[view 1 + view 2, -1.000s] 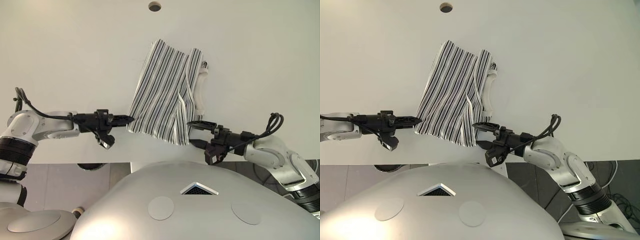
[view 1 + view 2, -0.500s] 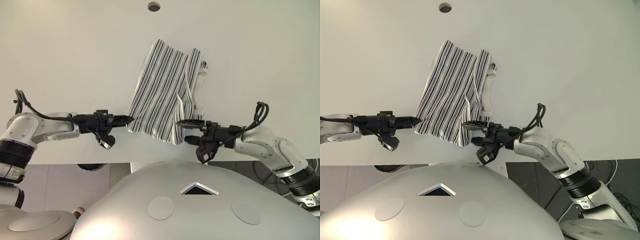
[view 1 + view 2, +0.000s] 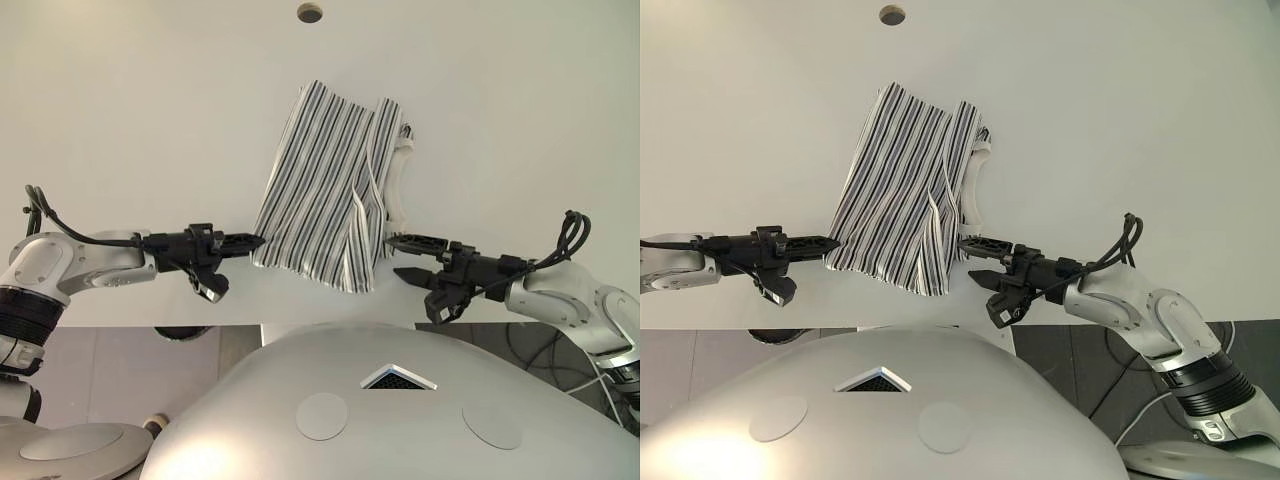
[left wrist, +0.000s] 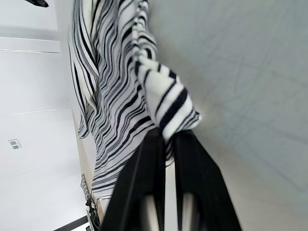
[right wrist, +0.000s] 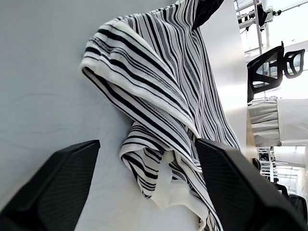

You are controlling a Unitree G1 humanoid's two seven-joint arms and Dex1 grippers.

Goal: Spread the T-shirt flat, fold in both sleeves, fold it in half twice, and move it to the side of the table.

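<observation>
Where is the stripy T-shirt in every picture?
Left eye view: T-shirt in the middle, its near corner pinched by the left gripper.
Right eye view: T-shirt a little left of the middle.
Left wrist view: T-shirt close up, one corner clamped in the shut jaws.
Right wrist view: T-shirt crumpled just beyond the right gripper, whose jaws are open.
Shared landmark: the white table under it.

T-shirt (image 3: 335, 190) — one, striped dark on white, bunched. Sleeves can't be counted in the folds.
Tabletop (image 3: 150, 120): one, pale.
Round hole (image 3: 310, 12) in the tabletop, far edge: one.
Grippers: two — left gripper (image 3: 258, 240), right gripper (image 3: 392, 254).
Fingers (image 3: 415, 240): two on each gripper, four in all.
Black chair (image 5: 269, 67) in the room behind: one.
</observation>
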